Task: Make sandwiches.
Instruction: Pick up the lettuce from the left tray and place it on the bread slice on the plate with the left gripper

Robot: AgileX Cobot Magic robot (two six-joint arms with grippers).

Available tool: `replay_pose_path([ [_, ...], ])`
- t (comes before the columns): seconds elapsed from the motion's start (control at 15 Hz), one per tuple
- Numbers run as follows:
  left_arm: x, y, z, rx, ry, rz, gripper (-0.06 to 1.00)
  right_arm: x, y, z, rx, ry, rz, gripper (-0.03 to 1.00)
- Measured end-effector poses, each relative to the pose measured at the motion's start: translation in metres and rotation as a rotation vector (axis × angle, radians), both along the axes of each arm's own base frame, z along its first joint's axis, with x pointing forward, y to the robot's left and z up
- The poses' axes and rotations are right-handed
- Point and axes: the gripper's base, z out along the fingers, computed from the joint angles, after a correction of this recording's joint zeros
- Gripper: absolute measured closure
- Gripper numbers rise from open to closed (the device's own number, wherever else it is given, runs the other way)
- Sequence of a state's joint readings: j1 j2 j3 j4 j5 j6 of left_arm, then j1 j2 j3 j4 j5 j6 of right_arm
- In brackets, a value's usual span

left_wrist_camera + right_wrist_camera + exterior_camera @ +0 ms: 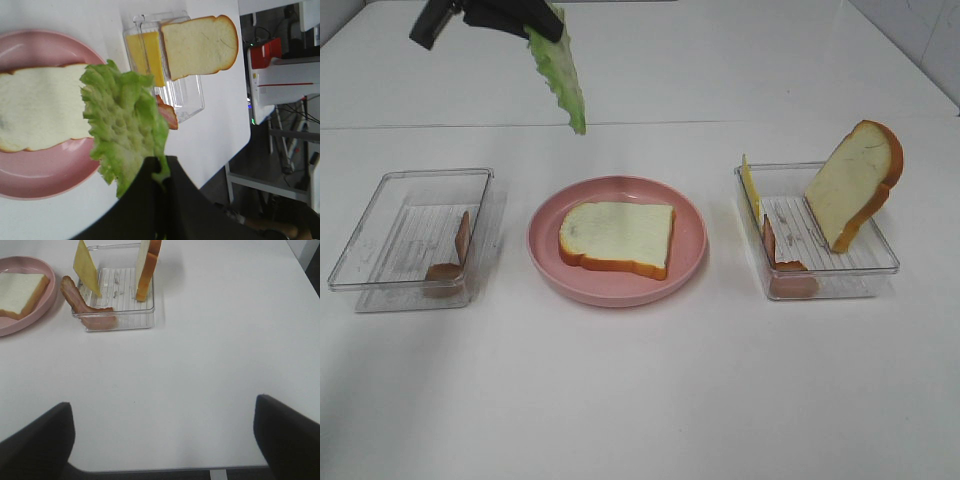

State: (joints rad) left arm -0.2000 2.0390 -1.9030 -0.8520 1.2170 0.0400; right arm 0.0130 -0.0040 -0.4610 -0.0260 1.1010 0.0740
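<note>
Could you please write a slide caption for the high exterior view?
Left claw holds a lettuce leaf in the air; one bread slice lies on the pink plate.

The front of the table (640, 400) lies open across its whole width, and the right gripper (162, 407), fingers spread wide, hangs over that bare stretch. Narrow strips of table part the pink plate (692, 262) from the left tray (380, 225) and the right tray (885, 262). In the right tray the standing bread slice (855, 185) leans well above the rim. The cheese slice (751, 190) stands upright at the plate-side wall, and the right bacon strip (790, 275) sits at the front corner — only the ribbed floor between them is free. The left tray is blocked only along its plate-side wall, by the left bacon strip (460, 245). The flat bread slice (618, 236) on the plate is open from above. The lettuce (560, 75) dangles from the left gripper (542, 25), high behind the plate.
</note>
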Motion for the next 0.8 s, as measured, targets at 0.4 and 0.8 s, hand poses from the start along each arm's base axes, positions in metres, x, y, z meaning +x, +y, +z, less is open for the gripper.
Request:
replay_pose_path([
  [0.4,0.008,-0.015,-0.068,-0.228,0.100,-0.041,0.94,0.000,0.000,0.000,0.000,0.000,0.000,0.03],
  [0.8,0.016,-0.050,-0.130,-0.321,0.150,-0.070,0.94,0.000,0.000,0.000,0.000,0.000,0.000,0.03],
])
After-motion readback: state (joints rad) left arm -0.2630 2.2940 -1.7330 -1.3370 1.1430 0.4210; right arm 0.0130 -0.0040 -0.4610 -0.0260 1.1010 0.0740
